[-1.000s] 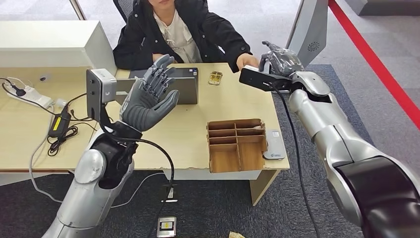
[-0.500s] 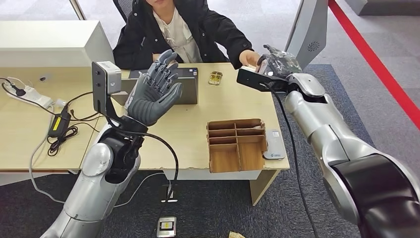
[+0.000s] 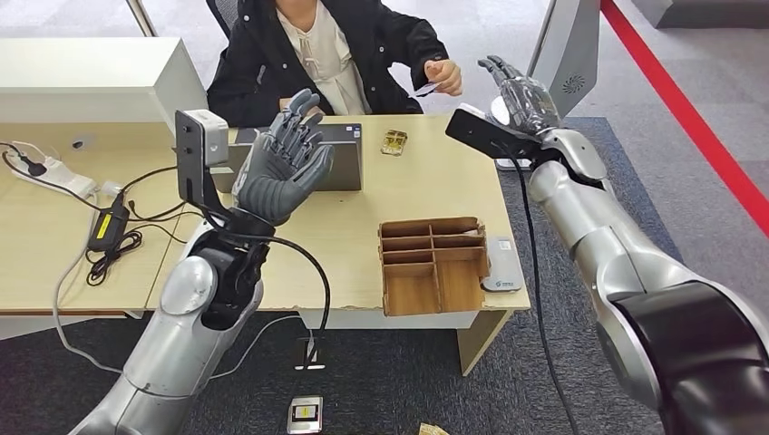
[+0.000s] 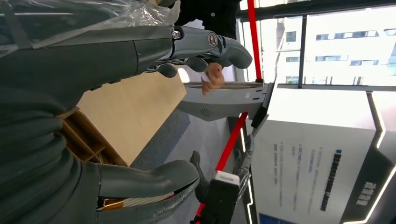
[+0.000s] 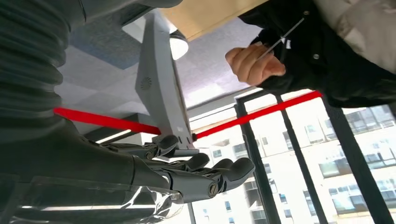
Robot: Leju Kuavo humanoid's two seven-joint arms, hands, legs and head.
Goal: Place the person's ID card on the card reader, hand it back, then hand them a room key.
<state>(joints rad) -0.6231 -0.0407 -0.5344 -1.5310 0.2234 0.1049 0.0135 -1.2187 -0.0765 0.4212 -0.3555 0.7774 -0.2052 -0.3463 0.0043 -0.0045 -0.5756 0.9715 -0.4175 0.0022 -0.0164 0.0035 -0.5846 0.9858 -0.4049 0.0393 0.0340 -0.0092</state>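
Right hand (image 3: 519, 95) hangs empty, fingers spread, beside the person's hand (image 3: 442, 74) pinching the card (image 3: 423, 90); left hand (image 3: 284, 165) spread too.

We can read no text with confidence anywhere in these views. A white display board (image 4: 308, 163) beyond the desk carries several lines of dark blue print and a darker panel beside it carries white characters, all turned on their side and too small for us to make out. The grey device (image 3: 501, 265) at the desk's edge bears a small blue mark, also illegible.
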